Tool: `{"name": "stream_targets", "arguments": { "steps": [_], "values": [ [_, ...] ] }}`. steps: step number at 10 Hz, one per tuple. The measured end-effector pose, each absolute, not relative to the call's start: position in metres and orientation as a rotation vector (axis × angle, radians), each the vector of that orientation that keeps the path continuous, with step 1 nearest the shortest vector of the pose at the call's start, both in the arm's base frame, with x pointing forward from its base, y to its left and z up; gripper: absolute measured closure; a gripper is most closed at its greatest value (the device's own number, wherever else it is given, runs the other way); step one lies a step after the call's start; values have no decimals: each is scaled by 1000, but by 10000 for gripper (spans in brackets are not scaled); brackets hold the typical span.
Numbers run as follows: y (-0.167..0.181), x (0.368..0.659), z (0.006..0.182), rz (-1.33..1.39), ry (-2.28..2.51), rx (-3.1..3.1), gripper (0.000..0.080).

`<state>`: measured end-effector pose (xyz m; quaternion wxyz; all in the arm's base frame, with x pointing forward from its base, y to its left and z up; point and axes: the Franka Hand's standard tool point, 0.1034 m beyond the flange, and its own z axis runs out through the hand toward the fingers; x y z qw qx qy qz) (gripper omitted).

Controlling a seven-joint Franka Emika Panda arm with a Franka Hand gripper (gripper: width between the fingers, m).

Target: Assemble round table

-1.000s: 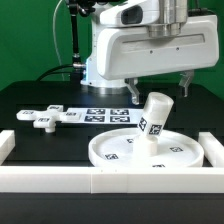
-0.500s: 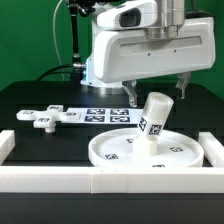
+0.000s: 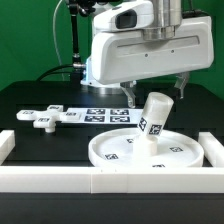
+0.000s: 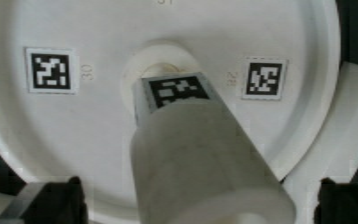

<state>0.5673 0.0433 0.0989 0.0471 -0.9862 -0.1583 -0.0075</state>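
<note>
Condition noted: the gripper (image 3: 158, 92) hangs over the centre right of the exterior view with its fingers (image 3: 133, 97) spread wide and nothing held between them. The post (image 3: 153, 118) is not upright. Its lower end rests near the middle of the disc (image 3: 105, 152), which lies in the lower centre of the frame, and its upper end leans toward the exterior view's right. The wrist view confirms this: the post lies slanted between the two open fingertips (image 4: 59, 200) without touching either, and its far end meets the raised hub of the disc. Whether that end sits in a socket cannot be told. The foot piece (image 3: 42, 118) lies well apart at the left, beside the marker board (image 3: 105, 115).

Risks, as a judgement:
- Closing on a tilted post may pinch it across its slant, so it could twist in the grip or spring loose.
- Coming straight down could bring one finger onto the high end and knock the post flat onto the disc or over its rim.
- Any sideways shove may push the disc toward the barrier bar (image 3: 100, 182) in front.
- A post gripped crooked would probably jam when stood up or screwed in.
</note>
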Motion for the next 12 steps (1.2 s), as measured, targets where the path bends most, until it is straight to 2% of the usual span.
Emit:
{"name": "stream_targets", "arguments": {
  "steps": [1,2,5,8,12],
  "values": [
    [43,565,100,18,-473,-3007,150],
    [34,567,109,46,-431,-3030,150],
    [35,554,119,332,-299,-3070,150],
    [36,555,117,333,-318,-3067,150],
    [34,565,103,294,-429,-3116,150]
  ]
}}
